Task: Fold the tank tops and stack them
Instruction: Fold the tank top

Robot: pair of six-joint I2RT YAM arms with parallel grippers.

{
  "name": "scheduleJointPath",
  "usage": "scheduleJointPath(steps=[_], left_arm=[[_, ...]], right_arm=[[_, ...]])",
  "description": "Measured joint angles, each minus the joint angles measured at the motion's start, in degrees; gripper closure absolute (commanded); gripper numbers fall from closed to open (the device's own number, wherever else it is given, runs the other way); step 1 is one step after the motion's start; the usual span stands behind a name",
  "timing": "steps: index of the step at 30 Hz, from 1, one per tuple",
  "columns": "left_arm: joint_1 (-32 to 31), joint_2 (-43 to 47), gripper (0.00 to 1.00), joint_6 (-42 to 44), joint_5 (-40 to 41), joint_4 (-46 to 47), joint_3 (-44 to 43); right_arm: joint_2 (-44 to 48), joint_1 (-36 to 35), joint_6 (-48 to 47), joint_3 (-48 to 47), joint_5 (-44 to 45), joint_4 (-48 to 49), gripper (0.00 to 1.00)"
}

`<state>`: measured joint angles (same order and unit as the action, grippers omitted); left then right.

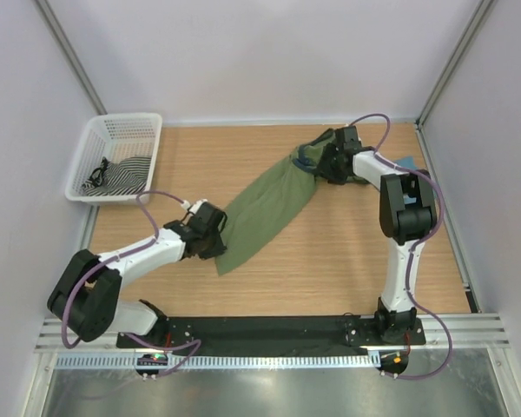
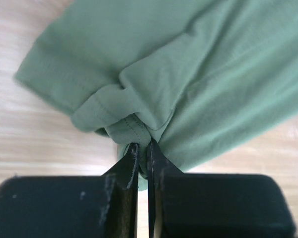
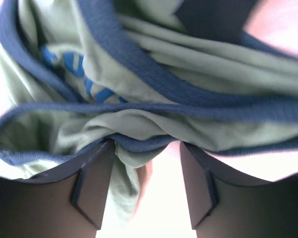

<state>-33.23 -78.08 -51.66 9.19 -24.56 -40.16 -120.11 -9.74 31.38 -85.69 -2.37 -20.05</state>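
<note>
The olive-green tank top [image 1: 273, 204] lies stretched diagonally across the wooden table, from lower left to upper right. My left gripper [image 1: 217, 236] is shut on a bunched fold of its hem [image 2: 134, 126], the fingertips [image 2: 143, 145] pinching the green cloth. My right gripper [image 1: 319, 167] is at the top's other end, where the navy trim [image 3: 154, 106] and a blue graphic [image 3: 79, 74] show. Its jaws [image 3: 146, 146] stand apart, with a fold of cloth hanging against the left finger. A corner of the teal-blue tank top [image 1: 406, 162] peeks out behind the right arm.
A white plastic basket [image 1: 91, 148] stands at the back left, holding a black-and-white striped cloth [image 1: 122, 174]. White walls and metal posts close in the table on three sides. The arm bases sit on a black plate [image 1: 269, 330] at the near edge.
</note>
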Motion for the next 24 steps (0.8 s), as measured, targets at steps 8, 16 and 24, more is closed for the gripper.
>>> scheduleJointPath(steps=[8, 16, 24], left_arm=[[-13.5, 2.3, 1.0, -8.1, 2.1, -0.7, 3.5], [-29.0, -2.1, 1.0, -17.4, 6.0, -0.3, 1.4], [-36.7, -4.5, 0.71, -26.1, 8.9, 0.3, -0.3]], right_arm=[[-9.9, 0.1, 3.1, -13.7, -6.2, 3.1, 0.29], [-19.3, 1.0, 8.7, -24.5, -16.8, 6.7, 0.43], [-27.6, 1.0, 11.1, -37.6, -21.0, 6.3, 0.35]])
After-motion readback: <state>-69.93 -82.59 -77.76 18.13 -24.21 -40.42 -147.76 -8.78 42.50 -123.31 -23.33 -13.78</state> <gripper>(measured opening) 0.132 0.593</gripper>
